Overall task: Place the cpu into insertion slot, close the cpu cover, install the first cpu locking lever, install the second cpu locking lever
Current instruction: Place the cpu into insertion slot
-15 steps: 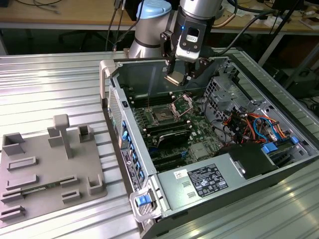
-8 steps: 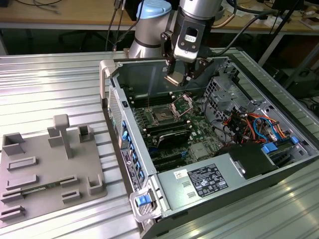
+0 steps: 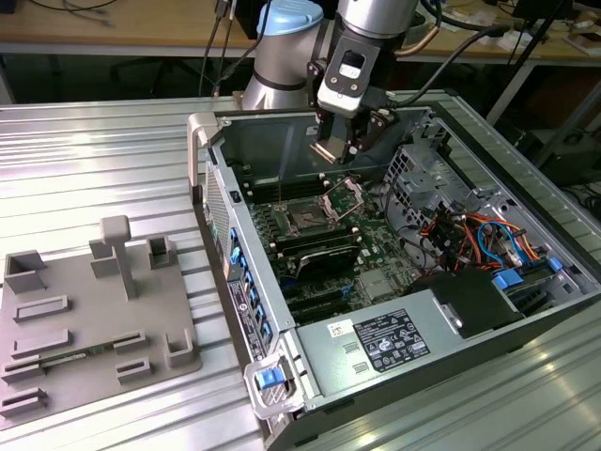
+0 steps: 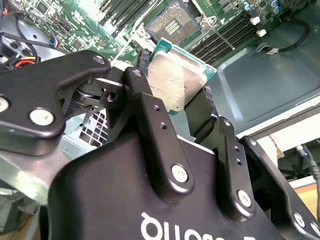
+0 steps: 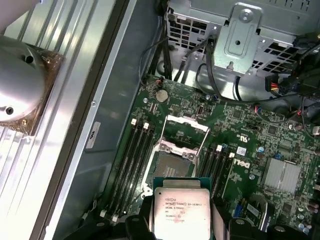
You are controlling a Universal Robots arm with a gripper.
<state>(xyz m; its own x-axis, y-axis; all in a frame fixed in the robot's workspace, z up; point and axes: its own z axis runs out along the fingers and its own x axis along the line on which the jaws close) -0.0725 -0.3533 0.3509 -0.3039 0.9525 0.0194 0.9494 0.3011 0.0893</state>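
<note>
- The cpu (image 5: 181,212) is clamped between the two fingers of the end effector (image 5: 182,222), gripped by opposite edges with its silver lid facing the first wrist camera. It is in the air, not yet seated.
- The end effector is clenched on the cpu. In the second wrist view the fingers (image 4: 150,115) press on both sides of the chip (image 4: 172,80).
- The insertion slot (image 5: 172,167) lies below the end effector and just ahead of the cpu's leading edge. It is apart from the chip and appears empty.
- The cpu is square, so it has no long axis. Its edges run roughly parallel to the slot's rim.
- The cpu cover (image 5: 186,131) stands raised on the far side of the slot from the end effector, leaving the socket open.
- The locking levers cannot be told apart with confidence among the socket's metalwork.
- Black memory slots (image 5: 131,160) flank the socket on the green board.
- Writing: several lines of dark print cross the cpu lid. In the exterior view a white printed label (image 3: 387,340) sits on the power supply, well clear of the end effector.
- The open computer case (image 3: 230,272) rests on the table (image 3: 94,150), with a grey fixture tray (image 3: 94,319) beside it.
</note>
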